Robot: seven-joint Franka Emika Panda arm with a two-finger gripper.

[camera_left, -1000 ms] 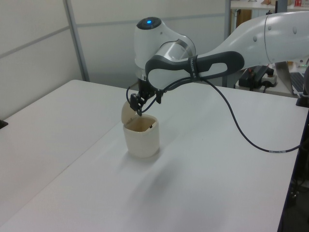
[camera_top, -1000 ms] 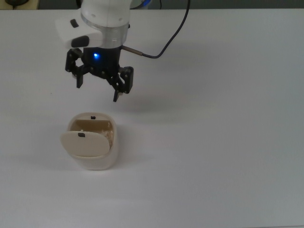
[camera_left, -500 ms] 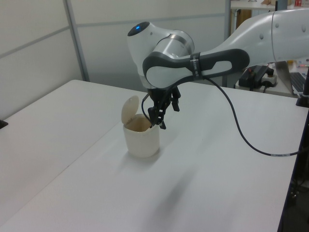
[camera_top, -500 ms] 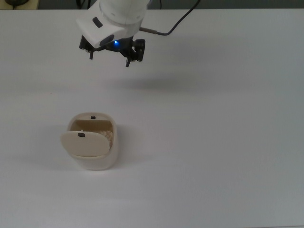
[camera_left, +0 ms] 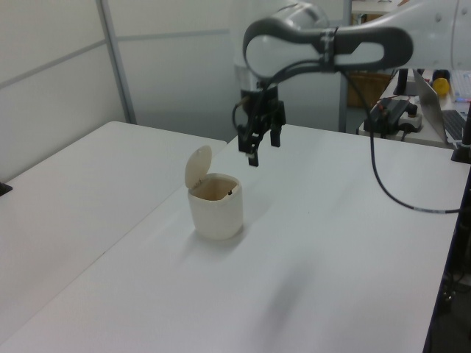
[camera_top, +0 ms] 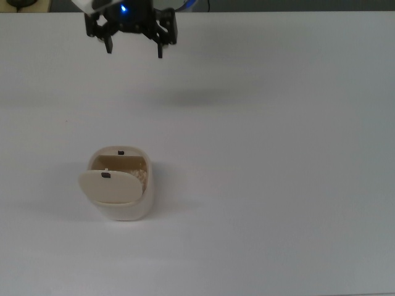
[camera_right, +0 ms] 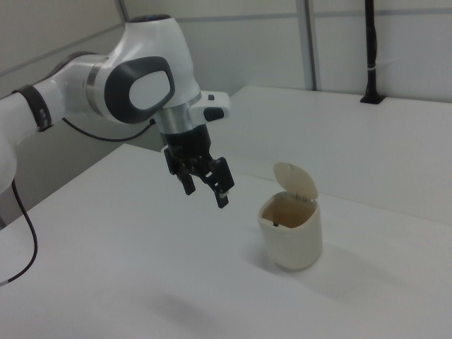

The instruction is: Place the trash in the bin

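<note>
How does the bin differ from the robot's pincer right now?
The bin is cream-beige and rounded, while the pincer is black and angular. The bin stands on the white table, while the pincer hangs in the air, off to one side and not over the bin. The bin holds an off-white wad inside, while the pincer holds nothing. Both are open: the bin's lid is swung up, and the pincer's fingers are spread.

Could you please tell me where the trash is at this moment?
In the top view the trash lies inside the bin, against its right inner wall beside the tipped lid.
</note>
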